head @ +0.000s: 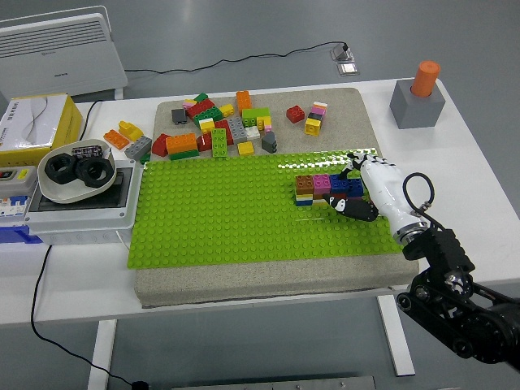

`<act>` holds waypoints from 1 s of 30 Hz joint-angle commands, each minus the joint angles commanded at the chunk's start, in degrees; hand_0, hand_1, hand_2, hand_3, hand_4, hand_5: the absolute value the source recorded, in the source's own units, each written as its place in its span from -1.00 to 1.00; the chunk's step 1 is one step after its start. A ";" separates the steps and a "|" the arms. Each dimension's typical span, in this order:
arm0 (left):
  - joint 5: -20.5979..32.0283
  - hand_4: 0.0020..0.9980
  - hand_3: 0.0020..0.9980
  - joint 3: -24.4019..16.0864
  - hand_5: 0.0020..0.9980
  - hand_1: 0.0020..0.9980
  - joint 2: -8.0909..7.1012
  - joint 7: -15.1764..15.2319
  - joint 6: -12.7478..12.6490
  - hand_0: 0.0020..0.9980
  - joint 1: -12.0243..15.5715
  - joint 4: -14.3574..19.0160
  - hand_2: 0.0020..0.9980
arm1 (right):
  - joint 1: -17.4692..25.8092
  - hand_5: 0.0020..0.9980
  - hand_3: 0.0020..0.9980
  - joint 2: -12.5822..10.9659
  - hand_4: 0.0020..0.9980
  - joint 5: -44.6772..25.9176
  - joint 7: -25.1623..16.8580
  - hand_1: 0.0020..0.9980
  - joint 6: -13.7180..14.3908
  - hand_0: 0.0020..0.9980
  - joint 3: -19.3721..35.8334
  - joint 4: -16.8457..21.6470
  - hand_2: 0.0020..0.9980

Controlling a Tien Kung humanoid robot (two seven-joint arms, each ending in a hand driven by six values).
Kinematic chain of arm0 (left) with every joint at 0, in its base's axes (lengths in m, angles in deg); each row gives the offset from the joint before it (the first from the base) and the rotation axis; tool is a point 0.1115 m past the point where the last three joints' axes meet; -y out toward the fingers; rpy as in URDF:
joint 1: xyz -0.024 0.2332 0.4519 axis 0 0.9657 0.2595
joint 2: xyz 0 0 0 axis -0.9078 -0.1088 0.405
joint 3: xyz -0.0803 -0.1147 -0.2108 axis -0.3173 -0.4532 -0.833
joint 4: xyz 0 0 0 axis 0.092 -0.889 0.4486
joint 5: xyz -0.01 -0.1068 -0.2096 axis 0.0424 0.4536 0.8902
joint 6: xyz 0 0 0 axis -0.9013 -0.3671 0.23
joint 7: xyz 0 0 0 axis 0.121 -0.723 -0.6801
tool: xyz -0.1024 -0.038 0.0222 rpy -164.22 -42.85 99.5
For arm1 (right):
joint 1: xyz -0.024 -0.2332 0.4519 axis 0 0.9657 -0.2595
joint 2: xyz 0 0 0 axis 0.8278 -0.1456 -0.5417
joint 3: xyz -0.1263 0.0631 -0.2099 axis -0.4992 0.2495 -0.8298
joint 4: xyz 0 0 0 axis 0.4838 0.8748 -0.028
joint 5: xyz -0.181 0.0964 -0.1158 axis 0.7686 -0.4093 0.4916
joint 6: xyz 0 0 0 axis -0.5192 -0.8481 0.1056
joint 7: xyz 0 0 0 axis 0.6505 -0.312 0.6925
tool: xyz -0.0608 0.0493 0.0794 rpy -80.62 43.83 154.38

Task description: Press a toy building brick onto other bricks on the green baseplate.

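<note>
Item: right hand [357, 188], white-shelled, brought in from the lower right and laid over the right end of the brick row [325, 188]. Fingers [354, 206]: dark-tipped, one bent down onto the blue brick's top, the thumb against the row's near side; whether a separate brick is clamped under them cannot be told, as the palm covers that end.

Item: brick row, brown, pink and blue tops over a lower course that is yellow and blue under the brown, dark red under the rest, seated right of centre on the green baseplate [219, 211].

Item: loose bricks [219, 130], heaped on the grey mat beyond the baseplate's far edge, well apart from the hand.

Handling note, offered as judgement: the press is best given straight down, with studs aligned first and load spread over the brick's whole top; a tilted push would likely seat one edge only. The baseplate should be kept flat on the table [479, 162].
</note>
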 joint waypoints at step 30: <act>-0.04 0.92 0.55 -0.05 1.00 -0.19 -0.02 0.03 0.00 0.43 0.00 0.00 0.12 | -0.51 -0.03 0.12 0.16 0.67 -0.75 0.02 0.73 -0.11 0.61 -1.01 -1.25 0.73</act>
